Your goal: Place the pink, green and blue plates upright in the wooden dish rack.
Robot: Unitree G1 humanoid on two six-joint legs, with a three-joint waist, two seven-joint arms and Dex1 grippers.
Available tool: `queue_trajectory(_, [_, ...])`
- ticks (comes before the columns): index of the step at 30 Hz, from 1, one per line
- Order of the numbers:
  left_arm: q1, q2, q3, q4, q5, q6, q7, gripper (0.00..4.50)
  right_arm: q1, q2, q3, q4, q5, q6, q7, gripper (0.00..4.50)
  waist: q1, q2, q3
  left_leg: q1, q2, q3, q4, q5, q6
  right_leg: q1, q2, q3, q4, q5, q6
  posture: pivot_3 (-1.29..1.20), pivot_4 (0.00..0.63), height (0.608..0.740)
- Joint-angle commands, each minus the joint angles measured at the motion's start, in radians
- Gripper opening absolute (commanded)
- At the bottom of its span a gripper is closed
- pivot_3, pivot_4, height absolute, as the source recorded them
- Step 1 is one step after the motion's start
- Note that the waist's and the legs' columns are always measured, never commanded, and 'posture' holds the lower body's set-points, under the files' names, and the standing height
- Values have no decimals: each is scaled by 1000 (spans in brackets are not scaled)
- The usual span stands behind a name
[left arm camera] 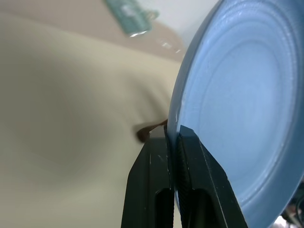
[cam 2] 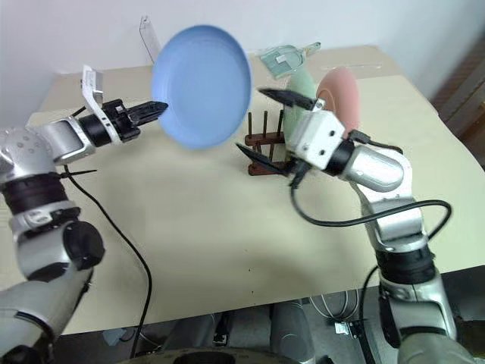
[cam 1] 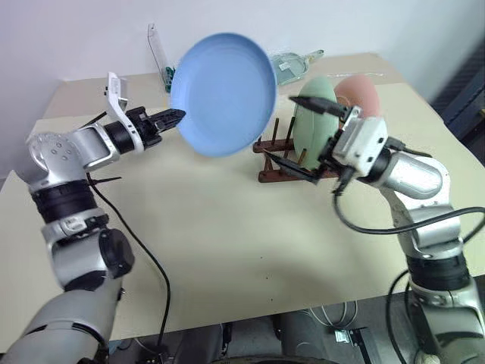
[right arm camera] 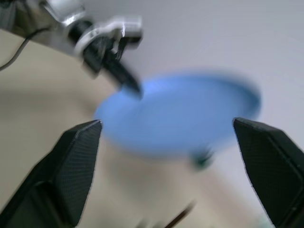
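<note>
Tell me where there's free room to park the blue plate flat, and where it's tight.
Free: the broad bare table in front of the wooden dish rack. Tight: at the rack, where the green plate and pink plate stand and the open right gripper hovers.

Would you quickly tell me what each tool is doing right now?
Left tool: shut on the blue plate, held by its rim.
Right tool: open, holding nothing.

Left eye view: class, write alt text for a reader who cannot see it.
The left gripper holds the blue plate by its rim, lifted above the table. The open right gripper faces it, before the wooden dish rack holding the green plate and pink plate upright.
</note>
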Motion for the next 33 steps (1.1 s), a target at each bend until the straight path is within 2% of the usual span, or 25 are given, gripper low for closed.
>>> queue_trajectory(1, [8,-91,96,-179,-86,-27,126,39,-42,-35,62,26,-252,-216,-66,4500,3,-1,-1,0,0,0,0,0,0,1,0,0,0,0,0,0,150,740])
queue_trajectory(3, [10,-173,142,-252,-128,-57,205,39,-48,-68,88,61,-399,-335,-117,4500,4,-1,-1,1,-1,0,1,0,0,2,0,0,0,0,0,0,150,740])
queue_trajectory(5, [29,-220,125,-322,-137,-100,252,39,-54,-87,95,93,-469,-410,-154,4500,2,-2,-1,2,-1,0,1,0,0,2,-1,0,0,0,0,0,150,740])
queue_trajectory(14, [72,-425,31,-496,-257,-187,449,39,-137,-65,113,203,-692,-445,-303,4500,2,-3,-1,2,-1,1,0,1,-1,3,0,0,-1,0,-1,0,150,740])
queue_trajectory(16, [99,-444,-1,-528,-288,-183,476,39,-145,-57,114,214,-726,-434,-327,4500,3,-3,-1,2,-1,1,0,1,-1,3,0,0,-1,0,-1,0,150,740])
queue_trajectory(22, [133,-409,-25,-535,-361,-221,546,39,-171,-46,119,219,-784,-408,-365,4500,0,-3,-1,3,0,1,0,1,-1,3,1,1,-1,0,-1,0,150,740])
queue_trajectory(25, [144,-400,-52,-530,-390,-237,561,0,-168,-46,124,225,-777,-401,-366,3686,4,-3,-1,3,0,1,0,1,-1,3,1,1,-1,0,-1,0,150,740])
queue_trajectory(28, [160,-387,-73,-523,-416,-255,574,0,-168,-44,124,220,-776,-396,-368,2229,5,-3,-1,2,0,1,0,1,-1,4,1,1,-2,0,-1,0,150,740])
queue_trajectory(31, [168,-370,-92,-516,-439,-269,579,0,-168,-47,127,223,-777,-393,-367,567,2,-3,-1,3,0,1,0,1,-1,4,1,1,-2,0,-1,0,150,740])
queue_trajectory(32, [170,-363,-100,-516,-447,-275,580,0,-167,-48,128,223,-778,-391,-366,168,2,-3,-1,3,0,1,0,1,-1,4,1,1,-2,0,-1,0,150,740])
queue_trajectory(33, [173,-356,-109,-514,-453,-283,581,0,-167,-49,130,225,-779,-390,-365,56,2,-3,-1,3,0,1,0,1,-1,4,1,1,-2,0,-1,0,150,740])
